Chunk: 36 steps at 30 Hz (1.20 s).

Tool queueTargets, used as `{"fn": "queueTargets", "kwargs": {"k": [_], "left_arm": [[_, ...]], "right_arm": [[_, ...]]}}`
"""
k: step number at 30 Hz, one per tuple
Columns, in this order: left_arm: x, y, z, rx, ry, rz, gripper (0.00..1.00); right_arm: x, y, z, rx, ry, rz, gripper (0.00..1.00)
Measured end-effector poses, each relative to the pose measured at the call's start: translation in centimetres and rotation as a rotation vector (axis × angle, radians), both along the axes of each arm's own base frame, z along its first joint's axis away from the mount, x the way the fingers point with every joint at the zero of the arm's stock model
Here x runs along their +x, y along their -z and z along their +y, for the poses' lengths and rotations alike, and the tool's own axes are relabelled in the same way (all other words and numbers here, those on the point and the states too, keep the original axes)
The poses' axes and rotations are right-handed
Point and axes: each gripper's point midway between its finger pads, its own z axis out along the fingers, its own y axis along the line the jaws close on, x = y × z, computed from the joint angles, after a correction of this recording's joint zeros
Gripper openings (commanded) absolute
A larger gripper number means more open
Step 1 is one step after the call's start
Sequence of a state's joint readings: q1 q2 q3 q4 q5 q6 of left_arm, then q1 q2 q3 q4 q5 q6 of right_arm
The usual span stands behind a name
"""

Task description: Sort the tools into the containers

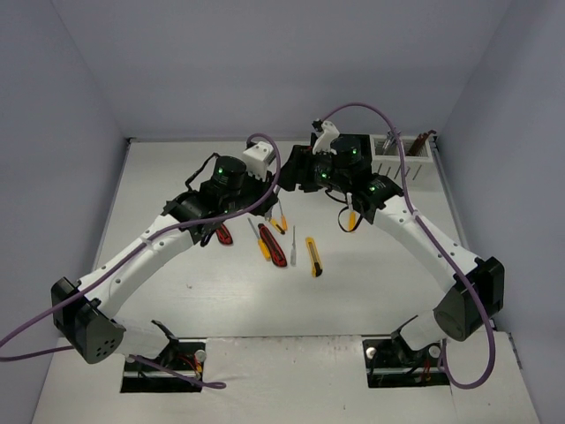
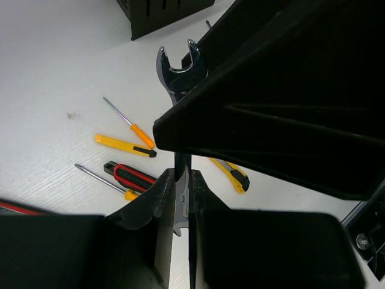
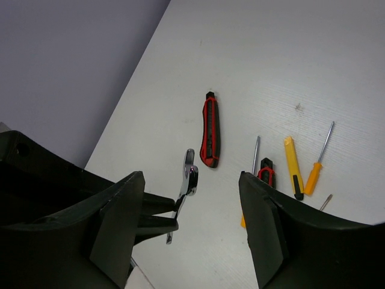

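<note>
My left gripper [image 2: 182, 180] is shut on the shank of a silver wrench [image 2: 180, 69], held off the table with its open-end head pointing away. My right gripper [image 3: 192, 217] stands open around that wrench [image 3: 187, 177], its fingers [image 3: 120, 223] apart on either side and not touching it. In the top view both grippers meet at mid-table [image 1: 291, 175]. Below them lie loose tools: red-black utility knives [image 1: 272, 245] [image 3: 210, 129], yellow utility knives [image 1: 315, 256] [image 2: 123, 144] and orange-handled screwdrivers [image 2: 135, 129]. The black container [image 2: 162, 12] sits just beyond the wrench. The white container [image 1: 402, 161] stands at the back right.
The white container holds a few upright tools. Purple cables loop over both arms. The table's back edge and the walls run close behind the grippers. The arm bases sit at the near edge.
</note>
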<state>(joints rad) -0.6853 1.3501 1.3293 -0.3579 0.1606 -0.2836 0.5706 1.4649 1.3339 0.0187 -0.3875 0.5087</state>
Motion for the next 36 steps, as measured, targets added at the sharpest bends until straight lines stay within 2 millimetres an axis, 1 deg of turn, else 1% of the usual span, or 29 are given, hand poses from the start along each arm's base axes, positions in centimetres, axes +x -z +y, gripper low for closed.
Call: {"fn": "queueTargets", "kwargs": {"k": [2, 4, 5, 7, 9, 12, 13, 16, 17, 18, 19, 21, 23, 24, 26, 28, 32, 36], "left_arm": [[0.0, -0.1, -0.1, 0.003, 0.006, -0.007, 0.0], [0.0, -0.1, -0.1, 0.007, 0.01, -0.013, 0.0], [0.0, -0.1, -0.1, 0.009, 0.012, -0.015, 0.0], [0.0, -0.1, -0.1, 0.011, 0.013, -0.018, 0.0], [0.0, -0.1, -0.1, 0.011, 0.015, -0.02, 0.0], [0.1, -0.2, -0.2, 0.011, 0.018, -0.027, 0.0], [0.1, -0.2, -0.2, 0.012, 0.019, -0.03, 0.0], [0.2, 0.0, -0.3, 0.02, 0.024, -0.032, 0.0], [0.2, -0.1, -0.3, 0.02, 0.024, -0.034, 0.03], [0.2, -0.1, -0.3, 0.019, 0.025, -0.037, 0.08], [0.3, -0.1, -0.3, 0.019, 0.025, -0.039, 0.2], [0.4, -0.1, -0.3, 0.019, 0.024, -0.044, 0.4], [0.4, 0.1, -0.2, 0.023, 0.02, -0.046, 0.62], [0.4, 0.3, -0.1, 0.029, 0.017, -0.045, 0.7], [0.4, 1.0, 0.2, 0.042, 0.006, -0.038, 0.81], [0.5, 1.8, 0.7, 0.058, -0.021, -0.026, 0.84], [0.5, 3.4, 2.5, 0.113, -0.084, 0.001, 0.88], [0.2, 4.4, 5.2, 0.142, -0.173, 0.022, 0.92]], "right_arm": [[0.2, 0.3, 0.2, -0.004, 0.0, 0.005, 0.55], [0.2, 0.6, 0.4, -0.007, -0.001, 0.013, 0.41], [0.2, 0.8, 0.5, -0.008, 0.0, 0.018, 0.37], [0.2, 0.9, 0.6, -0.008, 0.0, 0.021, 0.24], [0.2, 0.9, 0.7, -0.007, 0.001, 0.021, 0.13], [0.3, 0.7, 0.7, -0.005, 0.004, 0.011, 0.02], [0.4, 0.6, 0.7, 0.0, 0.003, 0.007, 0.0], [0.3, 0.3, 1.0, -0.002, -0.005, -0.01, 0.0], [0.4, 0.3, 0.9, -0.003, -0.004, -0.012, 0.0], [0.4, 0.3, 0.9, -0.005, -0.004, -0.015, 0.0], [0.4, 0.3, 0.9, -0.007, -0.005, -0.019, 0.0], [0.6, 0.2, 0.7, -0.015, -0.004, -0.031, 0.0], [1.4, 0.2, -0.1, -0.035, 0.021, -0.05, 0.0], [2.1, 0.2, -0.9, -0.046, 0.044, -0.062, 0.0], [4.0, 0.0, -3.2, -0.071, 0.108, -0.086, 0.0], [6.2, -0.4, -6.3, -0.1, 0.193, -0.115, 0.0], [11.3, -2.8, -14.2, -0.193, 0.419, -0.217, 0.0], [15.9, -4.9, -21.3, -0.298, 0.599, -0.297, 0.0]]}}
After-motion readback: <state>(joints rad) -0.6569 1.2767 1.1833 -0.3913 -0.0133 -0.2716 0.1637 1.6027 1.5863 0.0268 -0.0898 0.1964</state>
